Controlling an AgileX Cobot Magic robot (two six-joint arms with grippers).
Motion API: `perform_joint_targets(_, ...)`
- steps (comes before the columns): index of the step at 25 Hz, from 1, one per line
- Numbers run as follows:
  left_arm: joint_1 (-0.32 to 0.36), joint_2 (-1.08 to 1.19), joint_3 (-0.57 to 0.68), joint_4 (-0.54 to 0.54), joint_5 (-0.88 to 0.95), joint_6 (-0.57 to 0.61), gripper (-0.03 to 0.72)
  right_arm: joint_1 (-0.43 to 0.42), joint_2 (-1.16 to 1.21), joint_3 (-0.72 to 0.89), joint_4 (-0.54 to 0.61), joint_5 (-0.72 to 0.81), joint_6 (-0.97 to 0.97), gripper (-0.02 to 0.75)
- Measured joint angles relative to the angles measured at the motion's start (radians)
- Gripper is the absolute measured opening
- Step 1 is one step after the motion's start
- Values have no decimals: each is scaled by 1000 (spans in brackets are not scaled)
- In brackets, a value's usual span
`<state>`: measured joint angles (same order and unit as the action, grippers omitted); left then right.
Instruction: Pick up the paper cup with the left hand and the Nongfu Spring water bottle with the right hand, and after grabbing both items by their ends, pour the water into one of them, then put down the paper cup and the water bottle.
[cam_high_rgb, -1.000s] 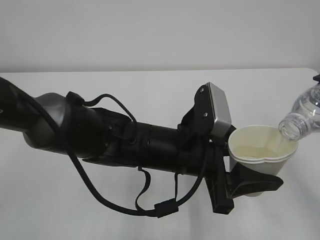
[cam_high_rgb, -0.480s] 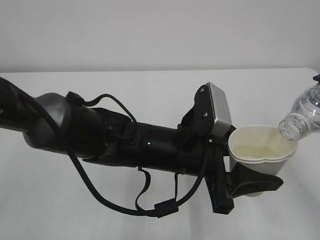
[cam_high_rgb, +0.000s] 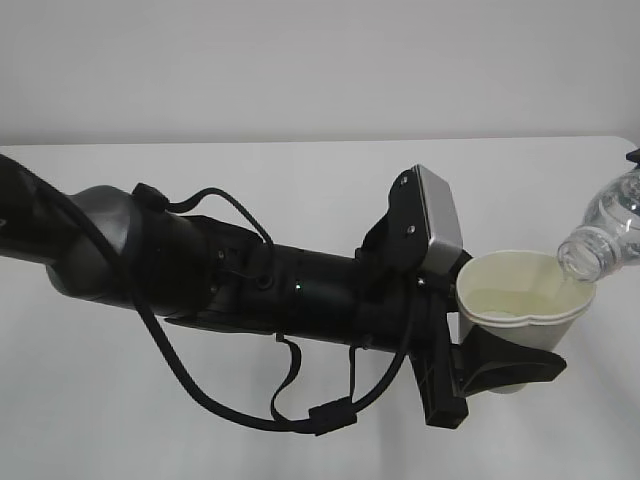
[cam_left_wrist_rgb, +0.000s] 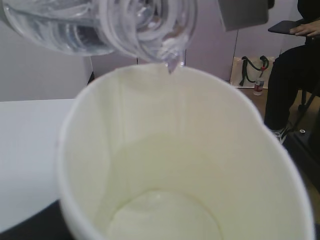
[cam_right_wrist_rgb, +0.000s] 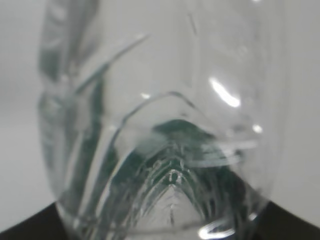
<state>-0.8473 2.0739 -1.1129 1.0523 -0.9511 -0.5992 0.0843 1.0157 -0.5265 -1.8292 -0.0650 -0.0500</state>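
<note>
Scene: we see a black robot arm with looping black cables, the left hand (cam_high_rgb: 470, 370), reaching from the left across a plain white counter (cam_high_rgb: 300, 170) towards the right edge of the exterior view.

Cup: the small white paper cup with a rolled rim and cream-yellow inside (cam_high_rgb: 525, 300) is held off the counter, upright with its mouth open upward, so it can catch what falls into it.

Left tool: its black jaws are closed around the cup's lower body. We read the low grip as a way of leaving the rim clear for the bottle.

Bottle: the small clear ribbed plastic Nongfu Spring water bottle (cam_high_rgb: 605, 235) comes in from the right, tilted neck-down, with its capless mouth just over the cup's far rim. That slant is what lets the water run out.

Water: in the left wrist view a thin clear trickle of water (cam_left_wrist_rgb: 172, 62) hangs at the bottle's lip (cam_left_wrist_rgb: 150, 27) above the cup (cam_left_wrist_rgb: 175, 165). Whether any has pooled at the cup's bottom we cannot tell, since the view there is blurred.

Right tool: the right hand itself lies off frame. Its wrist view is filled by the bottle's clear ribbed base (cam_right_wrist_rgb: 165, 150), close and centred, so we judge the tool to be gripping the bottle at its bottom end.

Stage: pouring, in our judgement. Both things are in the air and neither has been set down.
</note>
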Motion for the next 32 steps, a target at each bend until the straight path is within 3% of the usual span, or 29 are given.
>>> perform_joint_targets(32, 0, 0, 0, 0, 0, 0, 421, 0, 0, -2, -2, 0, 0, 401)
